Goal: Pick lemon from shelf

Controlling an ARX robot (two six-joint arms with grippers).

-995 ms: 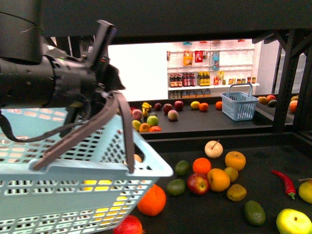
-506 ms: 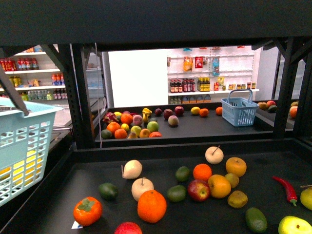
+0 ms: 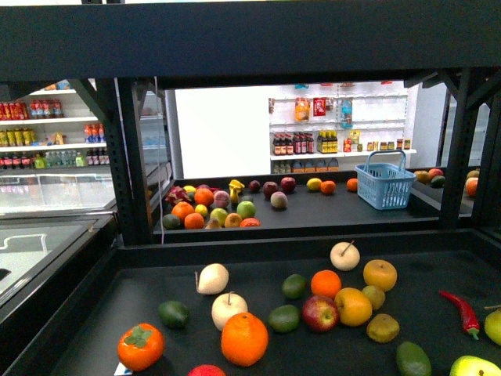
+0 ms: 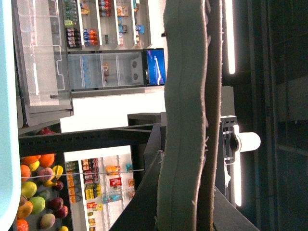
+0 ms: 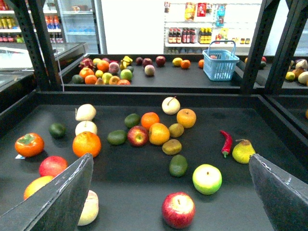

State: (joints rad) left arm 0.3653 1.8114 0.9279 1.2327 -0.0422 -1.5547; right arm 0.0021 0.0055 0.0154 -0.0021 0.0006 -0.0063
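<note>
The shelf (image 3: 427, 276) is a black-framed stand, and its dark tray (image 5: 126, 179) holds scattered fruit. What looks like a lemon shows among them. My left gripper (image 4: 187, 211) is shut on the basket handle (image 4: 184, 96), a grey-brown strap running between its dark fingers. The pale blue basket rim (image 4: 6, 120) shows at one edge of the left wrist view. My right gripper (image 5: 170, 161) hangs open over the tray, its grey pads (image 5: 62, 197) wide apart, with nothing between them. Neither arm shows in the front view.
Under the right gripper lie a red apple (image 5: 178, 210), a yellow-green apple (image 5: 207, 178) and an avocado (image 5: 178, 165). A pear (image 5: 243, 151) and a red chilli (image 5: 226, 143) lie nearby. Behind is another fruit tray with a blue basket (image 3: 383, 182). Black uprights (image 3: 133, 157) flank the tray.
My left arm and the pale blue basket have swung off to the left, out of the front view. The whole near tray is now uncovered.
</note>
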